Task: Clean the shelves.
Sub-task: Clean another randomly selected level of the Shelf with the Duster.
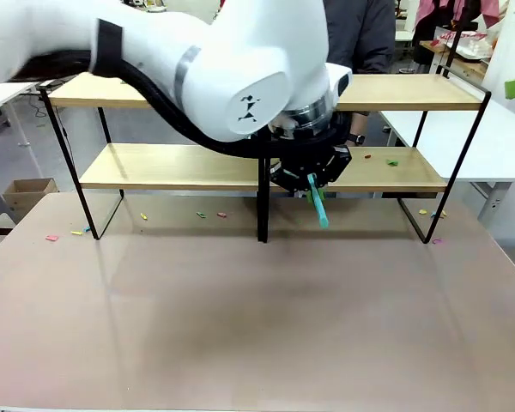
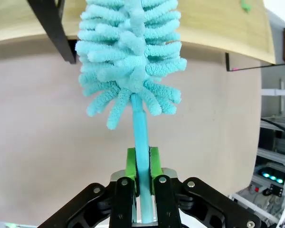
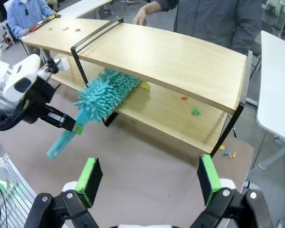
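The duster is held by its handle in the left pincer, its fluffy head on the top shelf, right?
Not quite. The duster is in the left pincer, but its head is at the lower shelf, beneath the top board; the right wrist view shows it.

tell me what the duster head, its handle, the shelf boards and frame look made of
Duster head: soft teal chenille, likely microfibre, judging by fuzzy noodle-like strands.
Handle: smooth teal plastic, it seems, slight sheen.
Shelf boards: light wood or wood-look laminate, matte, faint grain.
Frame: thin black metal, probably painted.
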### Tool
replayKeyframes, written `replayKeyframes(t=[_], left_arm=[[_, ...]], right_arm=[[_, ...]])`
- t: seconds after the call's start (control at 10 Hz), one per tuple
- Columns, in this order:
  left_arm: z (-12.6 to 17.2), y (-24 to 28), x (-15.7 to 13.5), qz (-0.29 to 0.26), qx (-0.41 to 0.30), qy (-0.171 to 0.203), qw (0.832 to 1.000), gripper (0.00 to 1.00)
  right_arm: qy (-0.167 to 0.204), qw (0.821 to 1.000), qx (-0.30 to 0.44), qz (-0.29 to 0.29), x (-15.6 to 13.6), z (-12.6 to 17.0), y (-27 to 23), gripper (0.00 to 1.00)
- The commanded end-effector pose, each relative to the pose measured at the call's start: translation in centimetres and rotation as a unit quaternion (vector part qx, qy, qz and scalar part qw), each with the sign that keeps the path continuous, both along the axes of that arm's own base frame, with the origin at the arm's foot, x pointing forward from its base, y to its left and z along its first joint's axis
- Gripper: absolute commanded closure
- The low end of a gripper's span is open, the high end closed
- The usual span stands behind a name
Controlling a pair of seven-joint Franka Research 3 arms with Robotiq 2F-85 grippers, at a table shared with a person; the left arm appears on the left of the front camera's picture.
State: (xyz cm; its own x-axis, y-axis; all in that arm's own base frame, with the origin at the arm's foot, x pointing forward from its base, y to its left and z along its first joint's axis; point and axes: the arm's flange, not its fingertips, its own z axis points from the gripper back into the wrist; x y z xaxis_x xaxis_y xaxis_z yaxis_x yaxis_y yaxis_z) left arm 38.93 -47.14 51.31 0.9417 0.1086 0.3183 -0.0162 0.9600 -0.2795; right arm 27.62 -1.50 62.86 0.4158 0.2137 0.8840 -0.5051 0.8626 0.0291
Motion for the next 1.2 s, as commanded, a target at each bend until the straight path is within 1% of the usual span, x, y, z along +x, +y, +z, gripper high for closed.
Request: replayKeyframes(t=[0.0,0.1,0.4,0.7,0.8,1.0,1.1], left_arm=[[0.5,-3.3,0.7,-0.001,0.001,0.011,1.000,0.87],[0.4,-3.9,0.9,-0.024,-0.011,0.018,1.000,0.87],[-0.3,-5.4,1.5,-0.056,-0.002,0.077,0.995,0.87],[0.1,-6.1,1.6,-0.099,-0.050,0.074,0.991,0.87],[0.0,-6.6,1.7,-0.123,-0.059,0.081,0.987,0.87],[-0.5,-7.7,1.8,-0.155,-0.063,0.093,0.981,0.87],[-0.7,-8.1,1.8,-0.160,-0.065,0.096,0.980,0.87]], right_arm=[[-0.001,1.000,0.000,0.000,0.1,0.0,0.0,0.00],[-0.001,1.000,0.000,0.000,0.1,0.0,0.0,0.00],[-0.001,1.000,0.000,0.000,0.1,0.0,0.0,0.00],[-0.001,1.000,0.000,0.000,0.1,0.0,0.0,0.00],[-0.001,1.000,0.000,0.000,0.1,0.0,0.0,0.00],[-0.001,1.000,0.000,0.000,0.1,0.0,0.0,0.00],[-0.001,1.000,0.000,0.000,0.1,0.0,0.0,0.00]])
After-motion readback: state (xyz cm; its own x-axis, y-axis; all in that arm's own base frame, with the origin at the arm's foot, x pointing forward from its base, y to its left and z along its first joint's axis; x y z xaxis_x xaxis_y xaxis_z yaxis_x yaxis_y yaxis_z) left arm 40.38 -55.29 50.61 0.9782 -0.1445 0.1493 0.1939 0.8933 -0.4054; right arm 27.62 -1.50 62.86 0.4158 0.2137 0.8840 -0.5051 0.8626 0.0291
